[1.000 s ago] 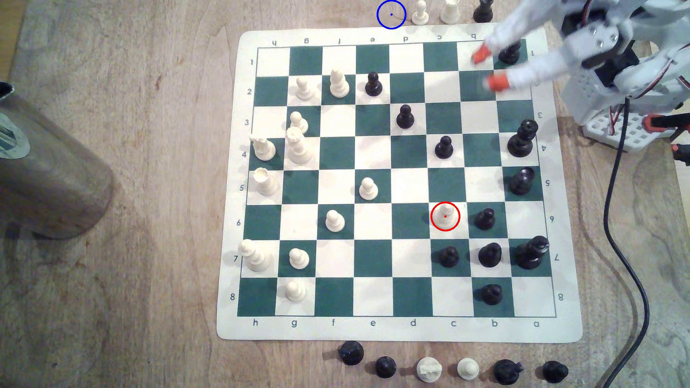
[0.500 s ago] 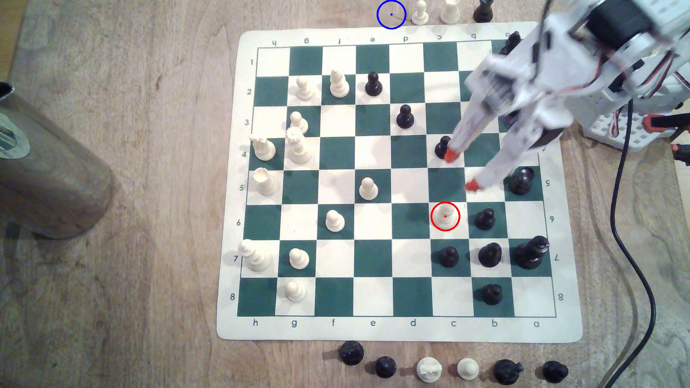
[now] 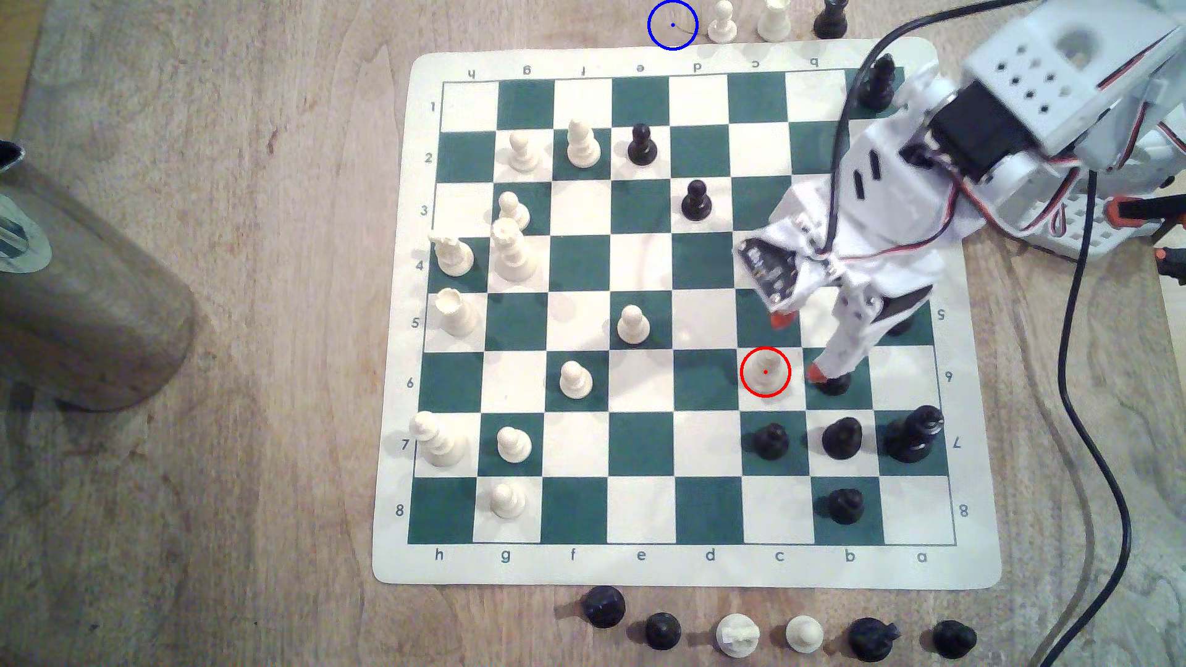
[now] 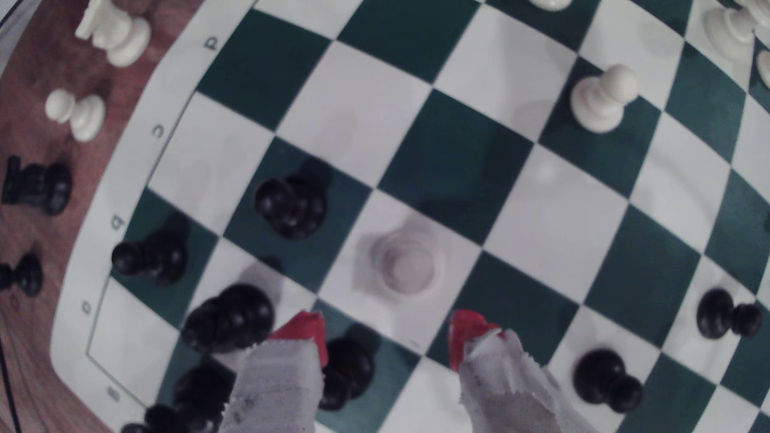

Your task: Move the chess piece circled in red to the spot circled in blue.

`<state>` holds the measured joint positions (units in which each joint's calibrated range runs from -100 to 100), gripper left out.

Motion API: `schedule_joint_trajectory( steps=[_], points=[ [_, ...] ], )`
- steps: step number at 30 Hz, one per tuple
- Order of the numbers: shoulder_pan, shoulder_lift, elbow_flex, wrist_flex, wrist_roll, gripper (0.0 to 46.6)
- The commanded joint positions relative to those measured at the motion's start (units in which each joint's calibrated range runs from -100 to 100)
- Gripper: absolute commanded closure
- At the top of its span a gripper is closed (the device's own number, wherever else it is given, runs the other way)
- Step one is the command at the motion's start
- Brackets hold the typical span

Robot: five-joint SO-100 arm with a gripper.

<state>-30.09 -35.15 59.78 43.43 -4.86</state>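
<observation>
The chess piece point(image 3: 765, 371) is a cream-white pawn ringed in red, standing on a white square of the green-and-white board point(image 3: 642, 571). My gripper point(image 3: 798, 346) hangs open just beside it, toward the exterior view's right. One red fingertip point(image 3: 780, 319) is behind the pawn and the other point(image 3: 816, 374) is over a black pawn point(image 3: 834, 383). In the wrist view the chess piece point(image 4: 410, 264) lies a little ahead of my open gripper point(image 4: 387, 333), apart from both fingers. The spot point(image 3: 672, 24), a blue ring on bare wood, sits beyond the board's far edge.
Black pieces point(image 3: 770, 440) crowd the squares in front of and to the right of the pawn. A white pawn point(image 3: 722, 22) stands next to the blue ring. Captured pieces point(image 3: 738, 635) line the near table edge. A cylinder point(image 3: 83, 288) stands at the exterior view's left, a black cable point(image 3: 1091, 449) at its right.
The arm came down over the board's right side toward the red-ringed pawn. The fingers opened wider. No piece moved.
</observation>
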Motion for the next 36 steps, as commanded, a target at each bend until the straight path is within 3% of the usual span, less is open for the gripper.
schedule_joint_trajectory(
  steps=[1, 14, 28, 36],
  points=[
    [-0.2, 3.8, -7.7, -2.3, -0.3, 31.2],
    [0.7, 10.2, -10.2, -5.1, -0.3, 31.7],
    [0.1, 16.8, -14.1, -5.2, -0.3, 34.9],
    [-0.1, 17.4, -14.5, -5.1, -0.2, 39.0]
  ],
)
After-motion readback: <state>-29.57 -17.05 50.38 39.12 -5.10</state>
